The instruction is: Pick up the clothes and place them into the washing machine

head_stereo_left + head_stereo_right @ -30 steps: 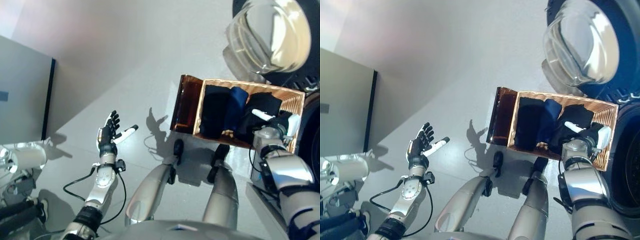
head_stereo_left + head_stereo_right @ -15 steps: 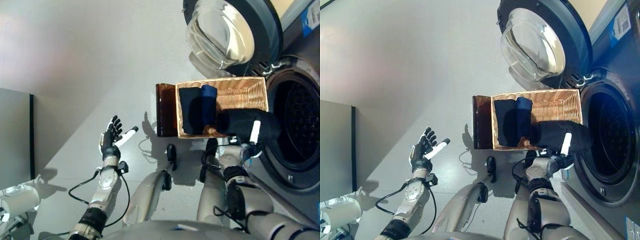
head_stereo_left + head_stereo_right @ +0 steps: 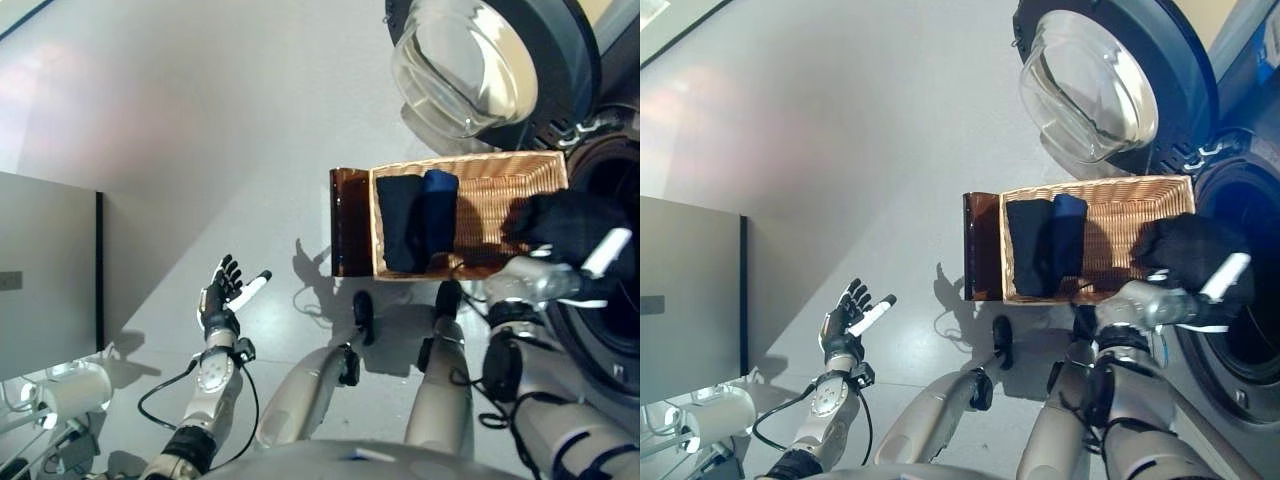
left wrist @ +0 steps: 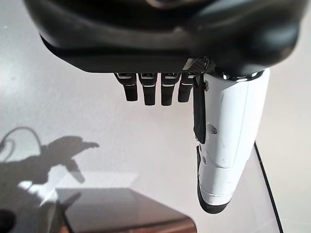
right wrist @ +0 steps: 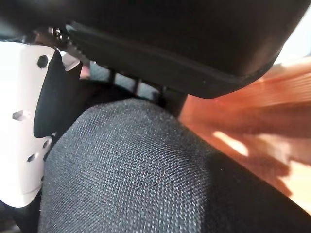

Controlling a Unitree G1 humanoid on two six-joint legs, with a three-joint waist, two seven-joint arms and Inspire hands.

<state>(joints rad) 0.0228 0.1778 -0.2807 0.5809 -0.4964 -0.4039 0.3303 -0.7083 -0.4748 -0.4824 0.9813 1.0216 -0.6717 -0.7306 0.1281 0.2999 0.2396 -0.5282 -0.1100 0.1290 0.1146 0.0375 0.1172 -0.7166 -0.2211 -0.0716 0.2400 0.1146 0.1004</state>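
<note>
My right hand (image 3: 590, 265) is shut on a black garment (image 3: 562, 222) and holds it up by the right end of the wicker basket (image 3: 505, 172), at the edge of the washing machine's dark drum opening (image 3: 1252, 335). The garment fills my right wrist view (image 5: 146, 174), with the thumb (image 5: 24, 121) against it. A black garment (image 3: 398, 220) and a dark blue one (image 3: 437, 208) lie in the basket's left half. My left hand (image 3: 222, 292) is open and empty over the floor at the lower left; its straight fingers (image 4: 150, 90) show in the left wrist view.
The basket sits on a low dark brown box (image 3: 349, 220). The machine's round glass door (image 3: 470, 65) stands open above the basket. A grey panel (image 3: 45, 270) stands at the left. A white device (image 3: 70, 395) lies at the lower left.
My right hand has lifted the black garment out of the basket and carried it right, to the drum opening. The camera has shifted. My left hand stays open over the floor.
</note>
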